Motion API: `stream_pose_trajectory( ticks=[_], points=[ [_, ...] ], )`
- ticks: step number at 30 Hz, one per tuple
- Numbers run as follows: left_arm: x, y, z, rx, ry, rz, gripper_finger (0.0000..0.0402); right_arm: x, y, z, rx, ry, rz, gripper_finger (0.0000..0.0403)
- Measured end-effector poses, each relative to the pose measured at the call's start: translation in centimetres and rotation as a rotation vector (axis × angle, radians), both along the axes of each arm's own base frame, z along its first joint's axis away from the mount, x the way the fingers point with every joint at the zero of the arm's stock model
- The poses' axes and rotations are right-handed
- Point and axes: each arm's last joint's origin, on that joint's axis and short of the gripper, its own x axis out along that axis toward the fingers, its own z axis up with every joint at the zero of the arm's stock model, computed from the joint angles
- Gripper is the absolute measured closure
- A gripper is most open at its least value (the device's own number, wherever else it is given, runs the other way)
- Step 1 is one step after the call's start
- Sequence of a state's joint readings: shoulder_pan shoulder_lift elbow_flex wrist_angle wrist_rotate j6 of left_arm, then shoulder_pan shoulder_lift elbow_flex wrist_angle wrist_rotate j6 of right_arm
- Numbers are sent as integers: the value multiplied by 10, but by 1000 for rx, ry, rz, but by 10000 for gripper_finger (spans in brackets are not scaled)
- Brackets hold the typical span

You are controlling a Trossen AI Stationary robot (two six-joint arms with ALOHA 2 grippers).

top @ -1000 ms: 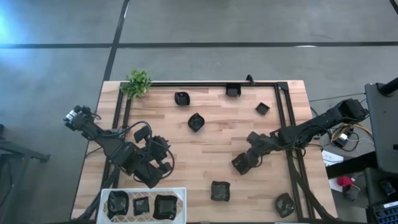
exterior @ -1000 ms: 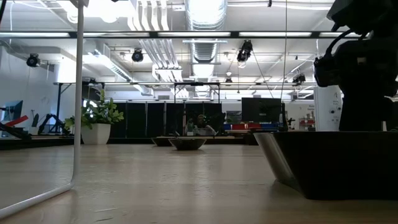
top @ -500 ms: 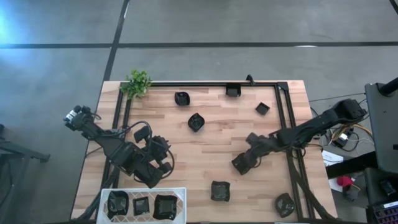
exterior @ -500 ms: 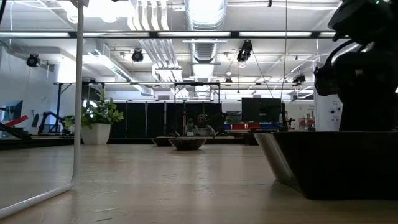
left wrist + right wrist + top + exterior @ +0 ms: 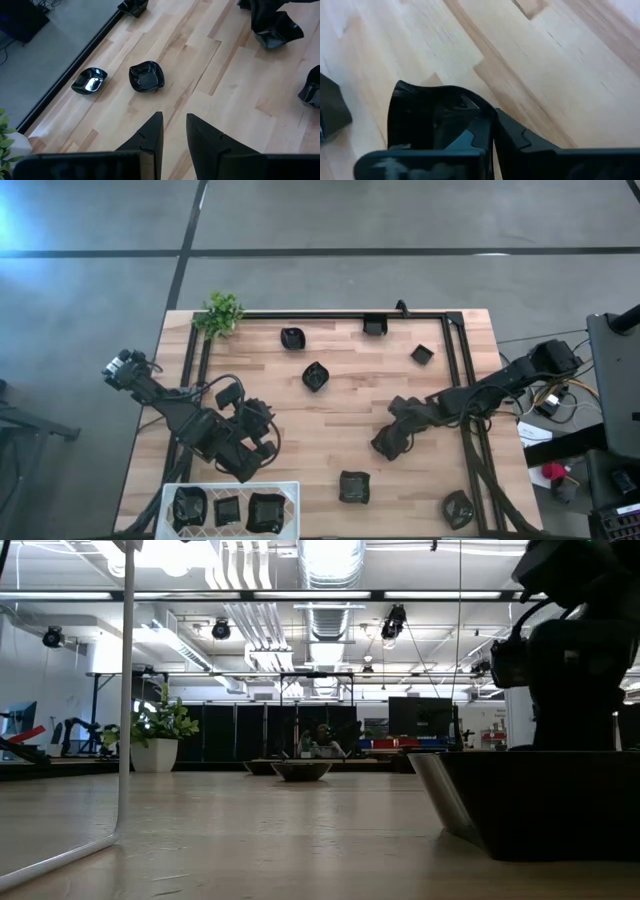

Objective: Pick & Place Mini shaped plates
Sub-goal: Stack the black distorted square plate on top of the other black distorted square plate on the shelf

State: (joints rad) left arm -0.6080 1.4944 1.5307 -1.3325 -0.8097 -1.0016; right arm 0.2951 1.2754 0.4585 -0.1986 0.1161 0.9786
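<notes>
Several glossy black mini plates lie scattered on the wooden table [image 5: 340,405]. My right gripper [image 5: 392,438] is shut on a square plate [image 5: 383,445] right of the table's middle; the right wrist view shows this plate [image 5: 432,120] close up. Loose plates rest on their bases at the far side [image 5: 291,338] [image 5: 315,376] [image 5: 374,325] and near the front edge [image 5: 353,486]. My left gripper [image 5: 258,448] hangs open over bare wood at the near left, its fingers [image 5: 150,142] with nothing between them. My right gripper pinches the square plate's rim [image 5: 487,109] at one side wall, one finger inside the hollow and one outside. The fingers [image 5: 520,142] slant down from the table's right side. The plate sits with its base on the wood.
A white tray [image 5: 292,488] at the near left edge holds three plates. A small green plant [image 5: 222,311] stands at the far left corner. A black frame rail [image 5: 340,314] runs along the far side. One plate [image 5: 540,802] fills the low view's right foreground.
My right gripper has sunk a little and shifted slightly toward the table's left and near edge, down onto the square plate's rim. The plate has stayed in place on the wood.
</notes>
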Motion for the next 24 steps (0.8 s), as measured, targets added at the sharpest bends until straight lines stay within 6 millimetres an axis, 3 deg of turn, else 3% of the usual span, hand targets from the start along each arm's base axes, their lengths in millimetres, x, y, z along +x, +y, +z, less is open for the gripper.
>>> stream_pose_trajectory(
  ticks=[5, 11, 18, 24],
  points=[
    [0, 0, 0, 3, 2, -5, 323, 7, 1, 17, -42, -70, 42, 392],
    [2, -1, 1, 42, 26, -66, 323, 20, 3, 51, -141, -207, 95, 392],
    [12, -8, 0, 181, 75, -285, 323, 38, 3, 96, -388, -340, 85, 392],
    [29, -17, -6, 245, -5, -402, 323, 47, 0, 123, -580, -392, 8, 392]
  ],
)
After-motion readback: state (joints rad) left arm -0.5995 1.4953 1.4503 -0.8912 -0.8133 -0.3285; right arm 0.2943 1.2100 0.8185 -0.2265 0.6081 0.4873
